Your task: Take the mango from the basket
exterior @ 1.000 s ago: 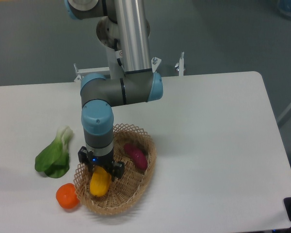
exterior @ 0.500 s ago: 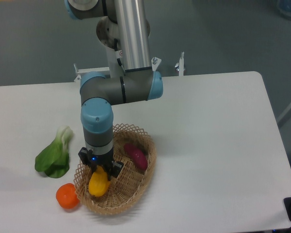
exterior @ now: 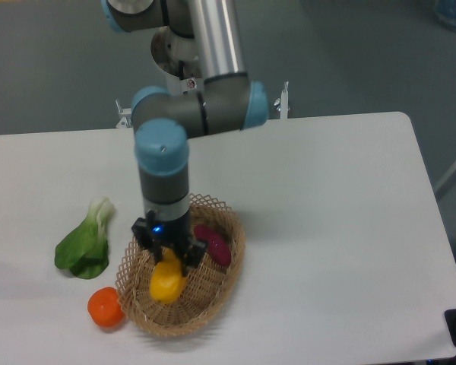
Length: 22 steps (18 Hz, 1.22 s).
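Mango (exterior: 168, 284) sits in the pincer (exterior: 169, 262), over the middle of the basket (exterior: 213, 304); whether it clears the weave below cannot be told from this view. Compared with half a second ago the mango is further right and a little higher in the picture, and the arm's wrist column has shifted right with it. One second ago it lay lower, nearer the basket's left wall. Pincer is closed onto the mango's upper end, dark fingers on either side; the top of the fruit is hidden behind them.

Sweet potato (exterior: 213, 243) lies in the far right part of the basket, unchanged; its left end is partly covered by the pincer body. Basket's far left rim is hidden behind the wrist.

On the worktop (exterior: 327, 228), left of the basket: round orange fruit (exterior: 105, 307) just beside the near rim, bok choy (exterior: 85, 243) further left. Both unmoved.
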Each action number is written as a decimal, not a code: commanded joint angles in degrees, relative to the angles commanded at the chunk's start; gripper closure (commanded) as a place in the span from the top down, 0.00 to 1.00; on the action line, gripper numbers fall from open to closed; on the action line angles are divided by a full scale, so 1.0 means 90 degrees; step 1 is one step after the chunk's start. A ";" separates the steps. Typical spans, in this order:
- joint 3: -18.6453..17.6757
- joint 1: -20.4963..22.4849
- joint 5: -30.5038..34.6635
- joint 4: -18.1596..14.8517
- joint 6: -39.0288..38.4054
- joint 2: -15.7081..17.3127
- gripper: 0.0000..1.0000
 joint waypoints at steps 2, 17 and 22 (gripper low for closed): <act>0.0029 0.0370 0.0010 -0.0274 0.0223 0.0040 0.54; 0.0000 0.3136 -0.0010 -0.1613 0.4229 0.0616 0.53; 0.0029 0.3146 -0.0020 -0.1613 0.4229 0.0626 0.53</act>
